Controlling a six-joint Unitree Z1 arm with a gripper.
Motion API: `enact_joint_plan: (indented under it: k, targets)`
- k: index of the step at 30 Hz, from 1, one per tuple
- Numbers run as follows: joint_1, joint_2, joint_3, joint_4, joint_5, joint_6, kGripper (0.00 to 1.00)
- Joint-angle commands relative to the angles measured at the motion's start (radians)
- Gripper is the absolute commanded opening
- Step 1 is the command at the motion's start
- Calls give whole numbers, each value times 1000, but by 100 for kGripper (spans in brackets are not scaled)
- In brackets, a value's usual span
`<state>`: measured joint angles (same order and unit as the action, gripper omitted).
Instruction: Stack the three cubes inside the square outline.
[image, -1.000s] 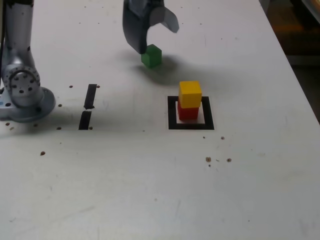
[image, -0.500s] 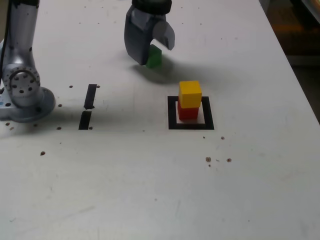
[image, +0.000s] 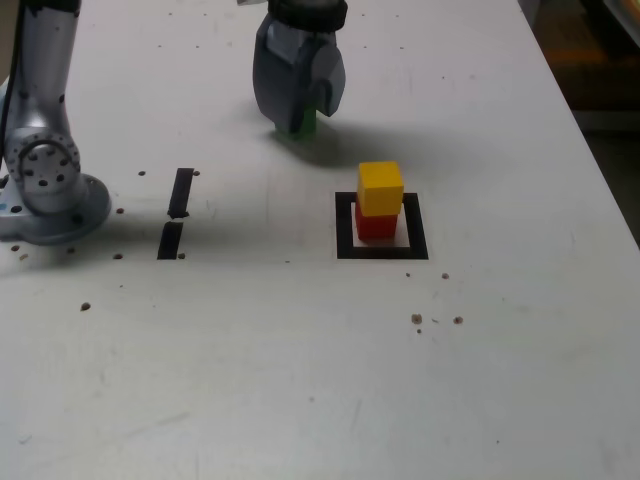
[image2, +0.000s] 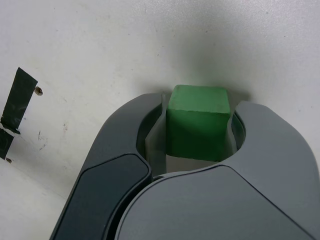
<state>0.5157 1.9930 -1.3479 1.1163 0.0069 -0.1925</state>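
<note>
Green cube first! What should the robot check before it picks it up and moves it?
1. Green cube sits between the jaws of the gripper: ok.
2. Jaws pressed firmly on both sides: cannot tell; they are close around it, but contact is unclear.
3. Green cube on the table, not lifted: ok.
4. Yellow cube resting on the red cube: ok.
5. That stack inside the square outline: ok.
6. Yellow cube's top bare, ready for the green one: ok.

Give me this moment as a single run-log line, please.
claw: around green cube, grip unconfirmed | stack: yellow cube on red cube in square outline | phase: grasping
</note>
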Motion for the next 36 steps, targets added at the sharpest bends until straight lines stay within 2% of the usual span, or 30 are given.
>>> enact_joint_plan:
  k: [1,4,10,13,17,19,22,28,36]
  targets:
    - [-1,10,6,-9,5,-2,37]
    - [-4,-10,5,-13,16,5,28]
    - [-27,-90,-30,68,28,96,25]
    - [-69,-130,-93,169,26,160,24]
    - [-173,-174,-231,348,27,211,24]
    - [-240,-188,-306,423,26,209,23]
    - [-351,-187,-403,485,9,163,22]
    - [-492,-138,-462,497,-41,46,21]
    - [-620,-41,-579,508,-44,-32,21]
